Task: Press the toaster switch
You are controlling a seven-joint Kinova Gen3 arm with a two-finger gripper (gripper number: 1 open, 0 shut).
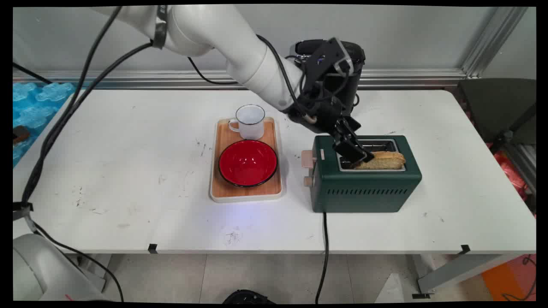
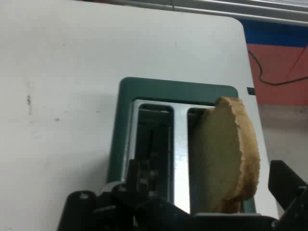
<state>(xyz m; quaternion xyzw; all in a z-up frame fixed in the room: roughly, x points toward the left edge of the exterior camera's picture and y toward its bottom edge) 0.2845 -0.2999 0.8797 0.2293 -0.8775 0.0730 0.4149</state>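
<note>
End effector (image 1: 358,157) at crusty bread slice (image 1: 382,160); boxy green toaster (image 1: 364,185).

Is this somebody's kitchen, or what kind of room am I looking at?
Probably a robot lab set up as a mock breakfast table: a green toaster with bread, a tray with mug and red bowl, bare metal-framed walls.

White rounded arm links, black cables, black claw (image 1: 358,157)

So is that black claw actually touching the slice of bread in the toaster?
Cannot tell. In the main view the gripper overlaps the end of the bread at the toaster, but neither view shows plain contact or a gap.
</note>
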